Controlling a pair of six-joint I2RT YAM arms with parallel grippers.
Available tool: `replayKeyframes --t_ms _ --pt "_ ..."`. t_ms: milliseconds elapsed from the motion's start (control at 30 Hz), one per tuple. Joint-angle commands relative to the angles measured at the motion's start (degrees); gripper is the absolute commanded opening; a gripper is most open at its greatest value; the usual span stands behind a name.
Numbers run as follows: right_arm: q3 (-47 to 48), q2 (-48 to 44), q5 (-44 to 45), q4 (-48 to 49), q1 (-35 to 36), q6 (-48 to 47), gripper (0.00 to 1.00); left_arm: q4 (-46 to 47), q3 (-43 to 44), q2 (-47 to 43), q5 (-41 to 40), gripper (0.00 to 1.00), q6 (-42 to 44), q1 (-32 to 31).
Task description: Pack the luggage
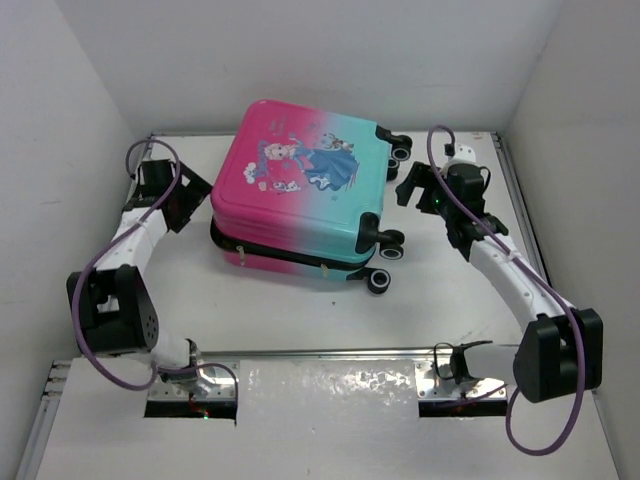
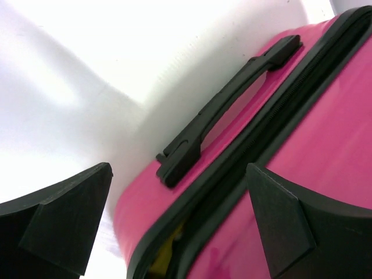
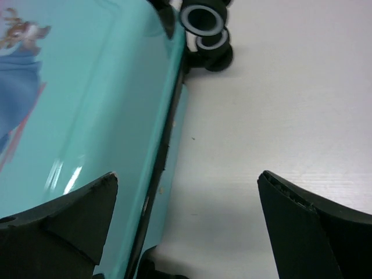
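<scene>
Luggage [image 1: 300, 185]: lies flat on the table [image 1: 200, 300], printed lid up. The pink end is toward the left arm and the teal end toward the right, and we see it well back from the arm bases.
Print [image 1: 300, 160]: a cartoon princess in a blue dress with small figures around her. A line of script above her is too small for us to read.
Contents: one shell sits on the other. In the left wrist view the seam gapes at the near corner and we glimpse something yellow [image 2: 165, 251] inside, which we cannot identify.
Handle [image 2: 232, 104]: black, on the pink side wall. Only the left wrist view shows it.
Wheels [image 1: 385, 250]: black with pale hubs, at the teal end. The right wrist view shows one pair of wheels [image 3: 203, 23] close up.
Left gripper [image 1: 192, 205]: just beside the pink side, fingers [image 2: 64, 224] spread wide, holding nothing.
Right gripper [image 1: 408, 185]: near the teal end, fingers [image 3: 308, 226] apart, holding nothing. We see the shell edge and bare table between them.
</scene>
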Motion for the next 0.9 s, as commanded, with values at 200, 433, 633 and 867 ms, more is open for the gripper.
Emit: replayKeyframes --t_ms 200,433,633,867 --pt "-11.7 -7.9 -7.8 6.7 2.4 2.2 0.99 -4.4 4.3 -11.3 6.7 1.0 10.4 -1.0" --pt "-12.8 -26.6 11.0 -11.6 19.2 -2.0 0.88 -5.6 -11.3 -31.5 6.9 0.99 14.4 -1.0" --pt "-20.5 -26.4 19.3 -5.7 35.7 0.2 0.67 -2.9 -17.9 -37.0 12.0 0.95 16.0 -1.0" --pt "-15.9 -8.5 32.8 -0.9 54.6 7.2 0.64 -2.4 -19.2 -37.2 14.9 0.93 14.1 -1.0"
